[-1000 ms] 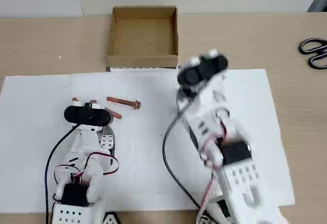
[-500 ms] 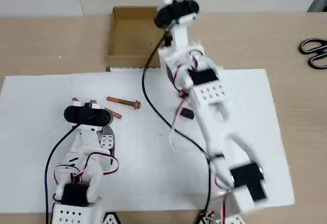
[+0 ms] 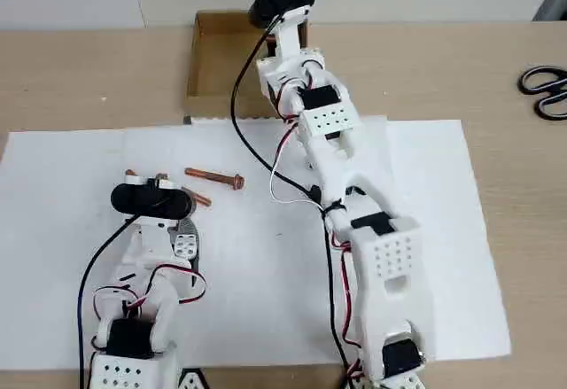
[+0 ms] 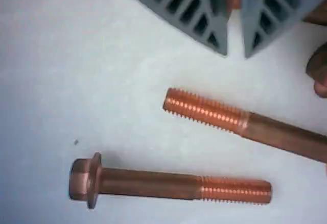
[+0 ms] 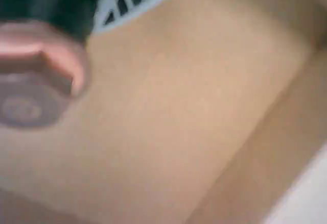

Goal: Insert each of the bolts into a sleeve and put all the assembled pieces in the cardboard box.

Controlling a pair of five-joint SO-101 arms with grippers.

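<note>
Reaching farther over cardboard box (image 3: 211, 63), right gripper (image 5: 84, 27) clutching copper piece (image 5: 36, 81), left gripper (image 4: 234, 35) unclear.

Copper-toned metal bolts (image 4: 168, 185), smooth-shanked and rough-threaded, gleam on matt white paper (image 3: 248, 274); dull brown cardboard box (image 3: 221, 104), wood-grain desk (image 3: 461, 61).

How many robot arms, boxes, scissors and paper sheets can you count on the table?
White robot arms: 2 (left, right)
Brown cardboard box: 1
Black-handled scissors: 1
White paper sheet: 1
Total: 5
</note>
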